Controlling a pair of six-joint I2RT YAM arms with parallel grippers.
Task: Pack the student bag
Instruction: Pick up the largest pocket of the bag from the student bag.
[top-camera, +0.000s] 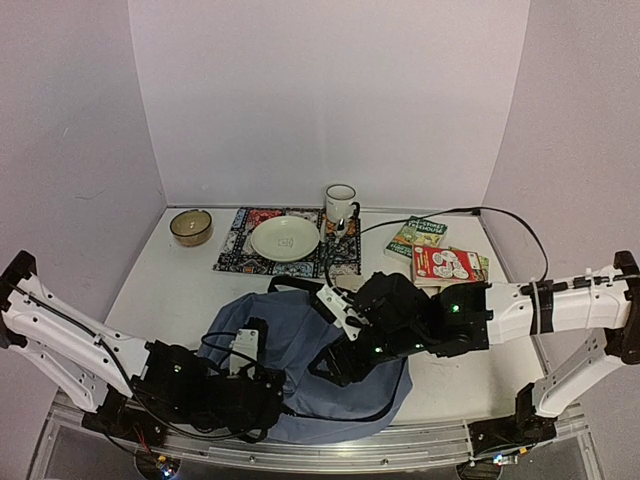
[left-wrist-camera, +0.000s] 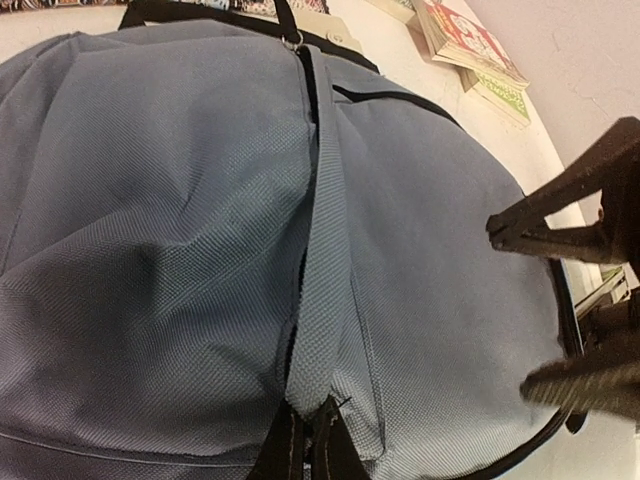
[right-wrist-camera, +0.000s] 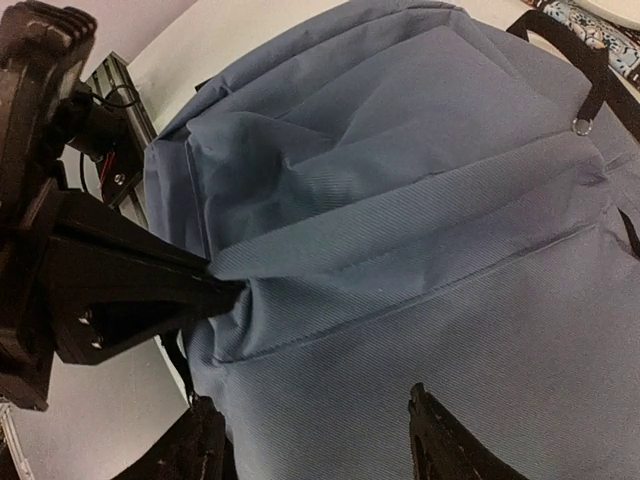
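The student bag (top-camera: 300, 350) lies on the counter (top-camera: 165, 290), at the near edge between the two arms. The left pincer (left-wrist-camera: 305, 445) is clenched on a fold of the bag's blue cloth. I think it pinches there to hold the bag in place and lift the cloth, so the bag can be opened. The right pincer (right-wrist-camera: 315, 420) is released. Its two fingers are spread wide just over the bag and hold nothing. It looks ready to grab another bit of cloth. The books (top-camera: 440, 262) lie on the counter past the right arm, maybe to go inside.
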